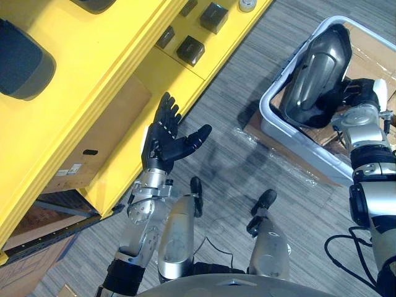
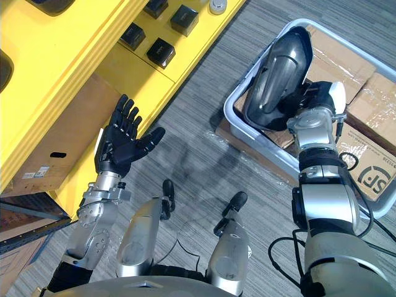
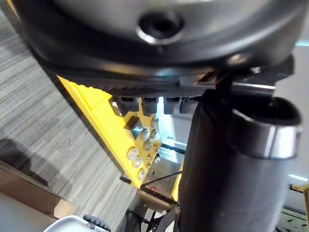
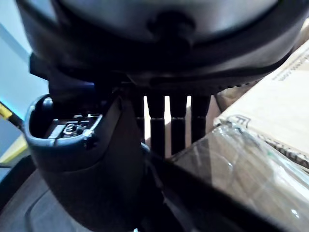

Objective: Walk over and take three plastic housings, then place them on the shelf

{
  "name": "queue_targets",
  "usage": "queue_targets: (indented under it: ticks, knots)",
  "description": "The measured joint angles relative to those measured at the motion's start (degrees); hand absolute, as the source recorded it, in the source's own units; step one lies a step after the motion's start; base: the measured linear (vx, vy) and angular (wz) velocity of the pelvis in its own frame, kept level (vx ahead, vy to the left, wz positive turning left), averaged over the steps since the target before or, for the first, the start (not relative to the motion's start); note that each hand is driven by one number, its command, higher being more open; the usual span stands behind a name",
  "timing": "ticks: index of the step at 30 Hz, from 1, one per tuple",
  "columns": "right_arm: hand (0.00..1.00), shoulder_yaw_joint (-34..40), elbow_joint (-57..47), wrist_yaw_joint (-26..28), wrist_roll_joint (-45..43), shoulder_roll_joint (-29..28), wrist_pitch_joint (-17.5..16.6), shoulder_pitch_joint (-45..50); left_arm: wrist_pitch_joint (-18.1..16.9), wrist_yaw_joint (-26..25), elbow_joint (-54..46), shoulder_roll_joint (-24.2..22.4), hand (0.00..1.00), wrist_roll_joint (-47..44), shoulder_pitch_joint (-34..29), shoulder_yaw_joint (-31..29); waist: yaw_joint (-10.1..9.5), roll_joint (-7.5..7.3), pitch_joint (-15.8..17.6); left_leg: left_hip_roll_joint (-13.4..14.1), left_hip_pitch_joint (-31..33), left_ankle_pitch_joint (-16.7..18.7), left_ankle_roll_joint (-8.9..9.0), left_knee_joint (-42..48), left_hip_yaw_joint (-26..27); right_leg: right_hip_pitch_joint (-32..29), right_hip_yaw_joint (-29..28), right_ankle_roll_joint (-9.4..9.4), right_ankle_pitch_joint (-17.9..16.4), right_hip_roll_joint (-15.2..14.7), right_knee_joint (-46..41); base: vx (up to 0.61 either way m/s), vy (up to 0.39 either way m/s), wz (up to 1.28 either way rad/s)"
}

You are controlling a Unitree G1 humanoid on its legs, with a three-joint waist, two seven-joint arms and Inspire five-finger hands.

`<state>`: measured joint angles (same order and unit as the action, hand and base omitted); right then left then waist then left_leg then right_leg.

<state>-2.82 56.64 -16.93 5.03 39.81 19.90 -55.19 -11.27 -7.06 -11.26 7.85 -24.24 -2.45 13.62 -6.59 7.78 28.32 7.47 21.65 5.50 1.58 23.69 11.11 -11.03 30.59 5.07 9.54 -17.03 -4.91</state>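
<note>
the right robot hand point(image 1: 364, 93) was closing on a dark plastic housing point(image 1: 315, 68) – resting tilted in the grey bin point(image 1: 291, 143) at 2 o'clock. the left robot hand point(image 1: 162, 139) hung open and empty, fingers spread, by the yellow shelf point(image 1: 93, 74) at 10 o'clock.

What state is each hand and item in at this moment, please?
Left hand: open, fingers straight, holding nothing, beside the yellow shelf.
Right hand: closing on the plastic housing.
Plastic housing: not yet gripped, lying tilted in the grey bin.
Grey bin: open-topped, holding cardboard boxes.
Small black boxes: resting on the yellow shelf.
</note>
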Motion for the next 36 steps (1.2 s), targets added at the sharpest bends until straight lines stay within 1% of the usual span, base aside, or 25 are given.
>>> queue_targets:
  ticks: [3, 4, 8, 10, 11, 12, 14, 15, 16, 19, 20, 22, 23, 25, 27, 29, 30, 31, 32, 34, 35, 36]
  knots:
    - [0.0, -0.2, -0.02, -1.53, 3.84, 0.35, 1.88, -0.82, 0.0, -0.09, -0.01, 0.0, 1.0, -0.01, -0.37, -0.01, -0.17, 0.36, -0.11, 0.07, -0.33, -0.28, 0.14, -0.46, 0.01, 0.13, 0.0, -0.01, -0.01, 0.13, -0.04, 0.0, 0.0, 0.0]
    - [0.0, -0.18, 0.0, -1.73, 3.97, 0.43, 2.35, -1.09, 0.0, -0.2, -0.01, 0.02, 1.0, -0.05, -0.4, -0.01, -0.2, 0.36, -0.11, 0.07, -0.46, -0.32, 0.14, -0.58, 0.02, 0.15, -0.03, -0.02, -0.01, 0.13, -0.05, 0.0, 0.0, 0.0]
    - [0.0, -0.01, 1.03, -3.31, 3.65, 0.44, 6.04, -2.22, 0.0, -0.48, -0.07, 0.08, 1.0, -0.73, -0.97, 0.05, -0.26, 0.45, -0.16, 0.09, -2.29, -0.46, 0.25, -1.48, 0.25, 1.08, -0.34, -0.51, -0.37, 0.08, -0.51, 0.0, 0.015, -0.03]
    - [0.0, 0.11, 2.54, -5.19, 2.82, 0.43, 6.7, -1.96, -0.04, -0.49, -0.82, 0.35, 1.0, -0.73, -1.63, -0.03, -0.26, 0.46, -0.17, 0.06, -3.01, -0.72, 0.35, -2.15, 0.26, 1.25, -0.36, -1.0, -0.73, 0.01, -1.08, 0.0, 0.0, 0.0]
    - [0.0, 0.1, 2.99, -6.18, 2.51, 0.43, 6.69, -1.97, -0.04, -0.48, -0.91, 0.6, 1.0, -0.73, -1.83, -0.01, -0.26, 0.47, -0.18, 0.06, -3.13, -0.82, 0.36, -2.32, 0.32, 1.26, -0.4, -0.95, -0.8, 0.0, -1.09, 0.0, 0.0, 0.0]
    - [0.0, 0.69, 4.09, -8.99, 2.53, 0.43, 6.02, -1.95, -0.04, -0.44, -1.18, 1.25, 1.0, -0.79, -2.36, -0.01, -0.13, 0.47, -0.18, -0.07, -3.24, -1.35, 0.36, -3.09, 0.35, 1.14, -0.4, -0.91, -0.85, -0.04, -1.04, 0.0, 0.0, 0.0]
    - [0.0, 1.77, 5.03, -11.54, 2.74, 0.44, 4.86, -1.91, -0.05, -0.44, -1.29, 1.65, 1.0, -0.97, -2.6, -0.03, 0.03, 0.48, -0.18, -0.09, -3.25, -1.74, 0.47, -3.54, 0.31, 1.03, -0.34, -0.86, -0.88, -0.02, -0.99, -0.04, 0.0, 0.02]
    - [0.0, 2.35, 5.15, -13.34, 2.98, 0.55, 4.42, -1.92, -0.07, -0.43, -1.29, 1.85, 1.0, -1.11, -3.04, -0.04, 0.47, 0.48, -0.18, -0.12, -3.35, -2.13, 0.55, -4.06, 0.21, 1.03, -0.31, -0.86, -0.88, 0.02, -0.97, -0.06, -0.002, 0.01]
    - [0.0, 2.4, 5.12, -14.62, 3.3, 0.76, 3.24, -1.92, -0.09, -0.35, -1.31, 1.92, 1.0, -1.83, -3.64, -0.04, 0.62, 0.48, -0.18, -0.03, -3.39, -2.26, 0.61, -4.1, 0.19, 1.03, -0.33, -0.86, -0.88, 0.15, -0.92, -0.05, -0.001, 0.0]
    - [0.0, 3.46, 3.05, -16.5, 4.42, 2.2, -0.12, -1.9, -0.09, 0.19, -1.92, 1.96, 1.0, -2.89, -4.56, -0.14, 1.17, 0.5, -0.19, 0.11, -3.7, -2.44, 0.63, -4.21, 0.32, 1.11, -0.76, -0.72, -0.78, 0.31, -0.88, -0.05, 0.01, -0.05]
    - [0.0, 3.66, 2.21, -16.81, 5.07, 2.57, -0.75, -1.84, -0.09, 0.41, -2.3, 1.99, 1.0, -3.14, -4.82, -0.2, 1.29, 0.5, -0.19, 0.11, -3.82, -2.47, 0.62, -4.23, 0.35, 1.21, -0.81, -0.69, -0.75, 0.31, -0.85, -0.05, 0.018, -0.03]
    - [0.0, 4.48, -2.16, -18.56, 6.96, 3.36, -2.73, -0.97, -0.1, 1.62, -2.96, 2.28, 1.0, -3.22, -5.23, -0.79, 1.95, 0.5, -0.2, 0.15, -4.37, -2.49, 0.61, -4.26, 0.36, 1.83, -0.85, -0.55, -0.65, 0.41, -0.62, -0.02, 0.008, 0.0]
    - [0.0, 4.49, -5.99, -20.09, 8.75, 3.96, -4.28, 0.43, -0.1, 2.36, -2.96, 2.46, 1.0, -3.46, -5.06, -1.21, 2.12, 0.51, -0.2, 0.2, -4.86, -2.48, 0.62, -4.34, 0.31, 2.65, -0.79, -0.32, -0.45, 0.66, 0.12, 0.0, 0.0, 0.0]
    - [0.0, 4.48, -12.33, -22.97, 12.14, 5.47, -7.1, 3.48, -0.1, 2.87, -3.11, 2.63, 1.0, -4.32, -4.49, -1.33, 2.16, 0.51, -0.23, 0.19, -6.29, -2.55, 0.75, -5.24, 0.36, 4.17, -0.68, -0.06, -0.24, 1.0, 1.23, 0.0, 0.0, 0.0]
    - [0.0, 4.61, -17.17, -25.33, 13.58, 5.74, -8.84, 5.91, -0.07, 3.41, -3.18, 2.7, 1.0, -4.54, -4.31, -1.42, 2.22, 0.4, -0.48, 0.1, -8.15, -2.94, 1.12, -6.7, 0.52, 5.78, -0.34, 0.09, -0.14, 1.24, 2.23, 0.02, -0.011, 0.0]
    - [0.0, 4.59, -21.41, -26.53, 14.97, 5.28, -10.54, 9.73, 0.08, 4.18, -3.19, 2.57, 1.0, -4.99, -4.54, -1.16, 2.09, 0.08, -2.97, -0.08, -9.28, -3.59, 1.39, -8.78, 0.85, 6.47, 0.05, 0.21, -0.08, 1.48, 3.4, 0.06, -0.026, 0.03]
    - [0.0, 4.59, -24.46, -26.8, 15.14, 4.28, -11.82, 12.77, 0.19, 5.06, -3.35, 2.26, 1.0, -6.73, -4.55, -1.14, 2.06, -0.52, -5.12, -0.06, -9.79, -3.99, 1.77, -10.16, 1.08, 6.88, 0.45, 0.39, 0.07, 1.95, 4.53, 0.11, -0.039, 0.0]
    - [0.0, 4.61, -27.28, -26.82, 15.9, 2.91, -13.03, 15.26, 0.64, 6.12, -4.09, 1.88, 1.0, -9.33, -4.36, -0.98, 2.18, -1.19, -5.67, 0.1, -11.46, -4.32, 2.16, -11.18, 1.22, 8.27, 0.47, 0.39, 0.09, 2.42, 5.33, 0.13, -0.05, -0.05]
    - [0.0, 4.65, -28.68, -26.83, 16.42, 2.18, -13.54, 16.67, 1.18, 6.77, -4.38, 1.66, 1.0, -10.51, -4.27, -0.87, 2.19, -1.5, -6.17, 0.18, -12.18, -4.35, 2.26, -11.66, 1.3, 8.8, 0.46, 0.39, 0.09, 2.62, 5.67, 0.1, -0.044, -0.12]
    - [0.0, 4.64, -32.91, -26.83, 17.31, -1.75, -15.79, 21.27, 3.26, 8.51, -4.42, 0.98, 1.0, -13.77, -3.69, 1.8, 2.52, -2.81, -9.5, 0.23, -14.28, -4.66, 2.78, -14.09, 2.28, 9.71, 0.25, 0.41, 0.1, 3.08, 6.84, 0.11, -0.024, -0.16]
    - [0.0, 4.64, -33.68, -26.82, 17.34, -2.73, -16.22, 21.93, 3.94, 8.71, -4.4, 0.94, 1.0, -14.4, -3.14, 2.48, 2.75, -3.04, -9.69, 0.23, -15.23, -4.7, 2.84, -14.58, 2.54, 10.34, 0.18, 0.42, 0.1, 3.13, 7.02, 0.11, -0.004, -0.19]
    - [0.0, 4.62, -35.19, -26.81, 17.46, -4.61, -17.07, 23.23, 5.4, 8.96, -4.08, 0.86, 1.0, -15.32, -1.86, 4.47, 3.12, -3.43, -10.42, 0.19, -16.82, -4.77, 2.95, -15.64, 2.89, 11.23, -0.14, 0.42, 0.1, 3.2, 7.22, 0.09, 0.005, -0.2]
